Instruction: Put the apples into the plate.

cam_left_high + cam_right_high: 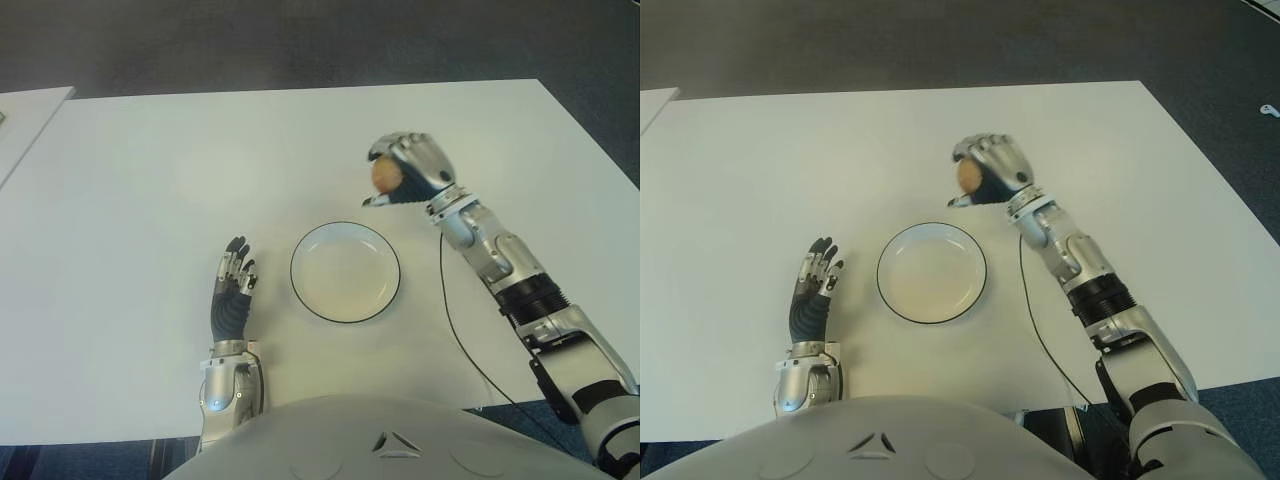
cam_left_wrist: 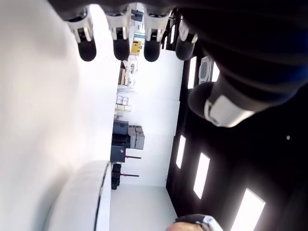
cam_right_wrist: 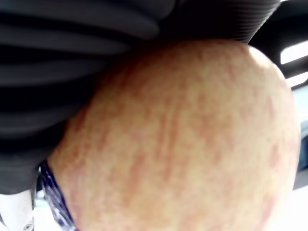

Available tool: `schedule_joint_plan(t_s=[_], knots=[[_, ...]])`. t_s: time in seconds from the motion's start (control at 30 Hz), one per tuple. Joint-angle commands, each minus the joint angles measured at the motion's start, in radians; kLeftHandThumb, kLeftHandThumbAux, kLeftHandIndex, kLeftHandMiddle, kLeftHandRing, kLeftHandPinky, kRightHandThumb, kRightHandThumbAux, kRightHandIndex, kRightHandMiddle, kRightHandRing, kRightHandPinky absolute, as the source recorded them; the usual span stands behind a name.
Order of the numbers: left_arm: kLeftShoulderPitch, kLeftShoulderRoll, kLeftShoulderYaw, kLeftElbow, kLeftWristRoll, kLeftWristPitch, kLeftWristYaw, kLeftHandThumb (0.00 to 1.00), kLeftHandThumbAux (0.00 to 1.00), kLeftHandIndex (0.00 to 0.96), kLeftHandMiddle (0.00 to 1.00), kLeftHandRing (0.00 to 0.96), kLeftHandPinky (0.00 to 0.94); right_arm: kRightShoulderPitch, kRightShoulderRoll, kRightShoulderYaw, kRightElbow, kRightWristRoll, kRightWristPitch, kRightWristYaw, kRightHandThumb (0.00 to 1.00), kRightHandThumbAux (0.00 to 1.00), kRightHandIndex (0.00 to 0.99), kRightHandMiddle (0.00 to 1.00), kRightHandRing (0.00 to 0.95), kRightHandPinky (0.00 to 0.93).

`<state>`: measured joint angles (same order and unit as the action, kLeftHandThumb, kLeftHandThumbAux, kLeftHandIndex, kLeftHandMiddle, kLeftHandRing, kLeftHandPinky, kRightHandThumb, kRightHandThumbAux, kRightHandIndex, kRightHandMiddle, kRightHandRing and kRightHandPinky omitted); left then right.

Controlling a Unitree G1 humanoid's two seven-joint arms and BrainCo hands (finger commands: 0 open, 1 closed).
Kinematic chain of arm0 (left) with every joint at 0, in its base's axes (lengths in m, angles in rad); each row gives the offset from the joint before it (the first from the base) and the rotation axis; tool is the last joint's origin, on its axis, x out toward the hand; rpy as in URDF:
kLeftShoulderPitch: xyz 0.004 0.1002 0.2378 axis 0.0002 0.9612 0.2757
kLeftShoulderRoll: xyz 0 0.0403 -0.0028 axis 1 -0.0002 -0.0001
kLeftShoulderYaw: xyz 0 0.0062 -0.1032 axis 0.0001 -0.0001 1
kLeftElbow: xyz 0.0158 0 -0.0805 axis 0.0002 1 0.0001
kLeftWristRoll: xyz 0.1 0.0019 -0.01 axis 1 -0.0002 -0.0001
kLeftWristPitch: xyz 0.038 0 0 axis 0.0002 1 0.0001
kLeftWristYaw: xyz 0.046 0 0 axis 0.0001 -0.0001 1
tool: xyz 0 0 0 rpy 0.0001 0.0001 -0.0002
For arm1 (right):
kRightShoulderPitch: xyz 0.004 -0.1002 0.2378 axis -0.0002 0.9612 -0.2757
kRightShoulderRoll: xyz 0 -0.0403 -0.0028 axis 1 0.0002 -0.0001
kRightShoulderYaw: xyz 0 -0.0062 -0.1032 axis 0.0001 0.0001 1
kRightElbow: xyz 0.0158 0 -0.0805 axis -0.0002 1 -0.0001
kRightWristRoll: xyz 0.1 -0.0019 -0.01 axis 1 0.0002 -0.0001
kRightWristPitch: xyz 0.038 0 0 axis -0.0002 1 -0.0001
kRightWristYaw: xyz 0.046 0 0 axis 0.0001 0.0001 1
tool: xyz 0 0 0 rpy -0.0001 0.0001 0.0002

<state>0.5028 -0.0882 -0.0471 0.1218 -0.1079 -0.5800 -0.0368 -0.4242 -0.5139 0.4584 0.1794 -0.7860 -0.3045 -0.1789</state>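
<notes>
Currently a white counter [image 1: 120, 180] fills the view, seen from above by the robot's head cameras. Going left to right: the left hand [image 1: 232, 290] shows at about nine o'clock from the plate [image 1: 345, 271], just beside it, held level above the counter; its fingers [image 2: 119, 47] are straight and relaxed and hold nothing. At the centre sits the round white plate with a thin dark rim, holding nothing. At about one o'clock from the plate, lifted clear of the counter, is the right hand [image 1: 408, 168], its fingers [image 1: 420, 155] curled closed around a single apple [image 1: 385, 175], yellow with red streaks. The wrist view shows the fruit pressed close against the dark palm, so the hold looks firm. Only this one apple is visible. The likely risk: the hand is beyond the plate's far rim, not over it, so letting go now would probably drop the fruit onto the counter, where a round apple could roll away. Opening from too high over the shallow plate might also let it bounce or roll over the low rim.
</notes>
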Motion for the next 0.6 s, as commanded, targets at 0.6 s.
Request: schedule_joint_plan(t_s=[0.6], knots=[[0.033,-0.039,-0.04,0.014,0.004,0.021,0.013,0.075,0.548,0.061,0.064,0.039,0.025,0.078,0.08,0.127,-0.104,-0.069,-0.14,0.134,0.855,0.675,0.401,0.527,0.804,0.77]])
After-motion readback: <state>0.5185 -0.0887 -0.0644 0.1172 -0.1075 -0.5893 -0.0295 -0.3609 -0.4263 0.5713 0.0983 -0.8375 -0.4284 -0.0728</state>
